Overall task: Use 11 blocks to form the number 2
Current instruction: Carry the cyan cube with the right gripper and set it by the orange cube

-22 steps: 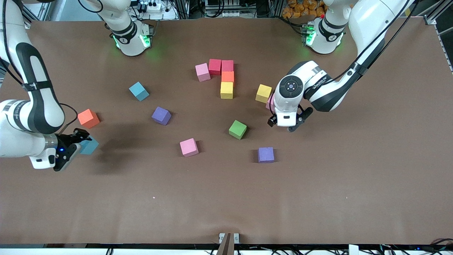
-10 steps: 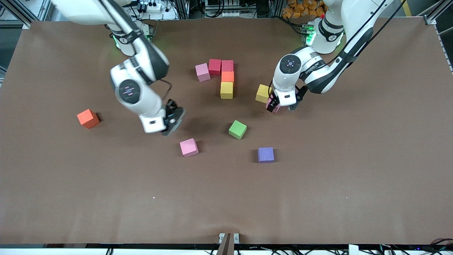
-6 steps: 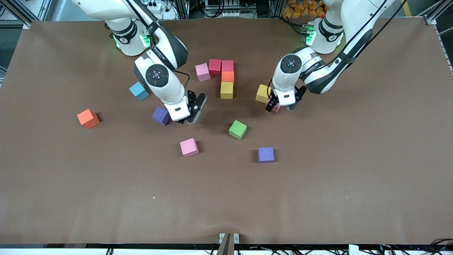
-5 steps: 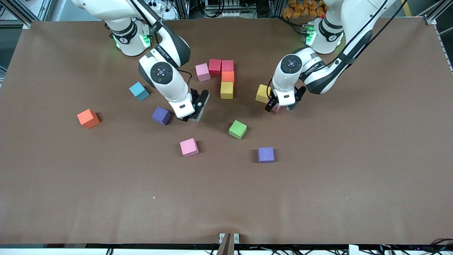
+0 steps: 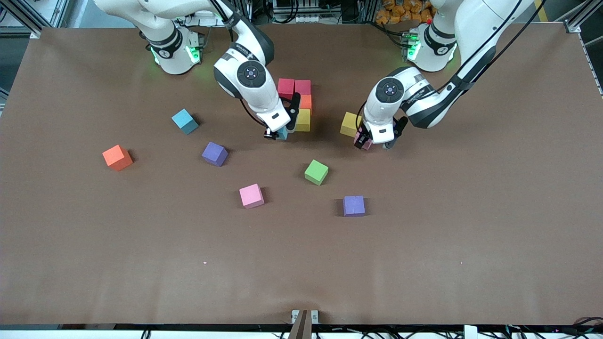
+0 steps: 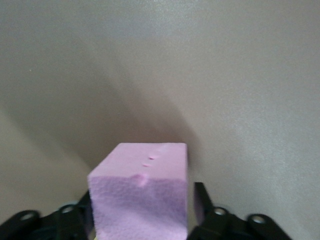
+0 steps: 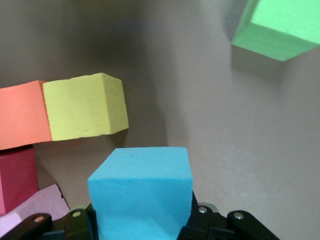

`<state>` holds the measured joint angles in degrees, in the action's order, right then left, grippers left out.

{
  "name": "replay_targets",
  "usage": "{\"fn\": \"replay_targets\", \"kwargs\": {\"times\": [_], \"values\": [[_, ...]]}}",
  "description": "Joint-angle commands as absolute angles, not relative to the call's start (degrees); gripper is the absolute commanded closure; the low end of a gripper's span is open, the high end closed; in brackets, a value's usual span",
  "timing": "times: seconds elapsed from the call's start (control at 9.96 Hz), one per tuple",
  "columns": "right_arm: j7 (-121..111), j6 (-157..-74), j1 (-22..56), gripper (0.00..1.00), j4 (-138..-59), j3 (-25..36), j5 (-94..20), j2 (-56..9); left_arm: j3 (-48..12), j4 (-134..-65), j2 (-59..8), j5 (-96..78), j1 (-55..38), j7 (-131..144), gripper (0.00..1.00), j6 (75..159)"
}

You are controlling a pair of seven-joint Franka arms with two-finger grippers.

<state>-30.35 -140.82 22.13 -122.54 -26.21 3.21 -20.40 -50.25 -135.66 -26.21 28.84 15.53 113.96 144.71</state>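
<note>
Right end effector (image 5: 281, 133), front view: clamped on a light blue block (image 5: 282, 134), low over the bench (image 5: 424, 245) just beside the yellow block (image 5: 302, 120) that ends the partial number 2 (image 5: 299, 101). That figure: two red blocks on top, orange and yellow below them, all touching; its pink block is hidden by the right arm. Left end effector (image 5: 373, 142): fingers closing around a pink block (image 5: 362, 140) that sits beside a loose yellow block (image 5: 350, 124), toward the left arm's end. Loose on the bench: blue (image 5: 184, 121), purple (image 5: 215, 153), orange (image 5: 117, 157), pink (image 5: 251, 196), green (image 5: 316, 172), purple (image 5: 354, 205).

Left wrist view: pink block (image 6: 141, 197) between the dark fingers (image 6: 202, 200), which do not yet touch its sides.

Right wrist view: light blue block (image 7: 142, 195) gripped; yellow (image 7: 86, 106), orange (image 7: 22, 115), red (image 7: 17, 177) and a pink corner (image 7: 40, 200) nearby; green block (image 7: 275, 27) well apart.
</note>
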Motion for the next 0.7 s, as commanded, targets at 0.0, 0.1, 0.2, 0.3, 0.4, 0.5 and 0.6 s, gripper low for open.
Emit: {"fn": "replay_targets", "kwargs": {"times": [0.0,0.1,0.2,0.3,0.4,0.5,0.6], "values": [[-30.15,-145.26,23.64,0.59,-124.7,-25.4,3.87,-21.97,-50.19,-134.83,-26.46,28.56,15.82,116.18,0.85,145.2],[-29.62,-149.37,23.99,0.59,-126.72,-25.4,3.87,-22.67,-50.1,-134.04,-26.19,28.56,16.08,116.54,0.87,144.93],[-29.71,-150.2,23.99,0.59,-127.35,-25.4,3.95,-23.02,-50.1,-133.16,-25.76,28.48,16.87,116.54,0.86,144.5],[-29.62,-149.77,24.08,0.59,-127.35,-25.4,3.87,-23.03,-50.18,-131.68,-25.32,28.13,17.92,116.54,0.86,142.66],[-29.62,-149.5,24.08,0.59,-127.35,-25.4,3.95,-23.03,-50.19,-129.4,-25.31,27.52,17.93,116.63,0.86,139.95],[-29.1,-149.5,24.95,0.59,-127.27,-25.4,3.96,-23.2,-50.27,-126.94,-25.31,27.42,18.02,117.5,0.86,137.4],[-27.18,-149.5,26.18,0.59,-127.27,-25.4,3.96,-23.2,-50.27,-125.35,-25.23,27.33,18.02,118.29,0.86,136.07]]}}
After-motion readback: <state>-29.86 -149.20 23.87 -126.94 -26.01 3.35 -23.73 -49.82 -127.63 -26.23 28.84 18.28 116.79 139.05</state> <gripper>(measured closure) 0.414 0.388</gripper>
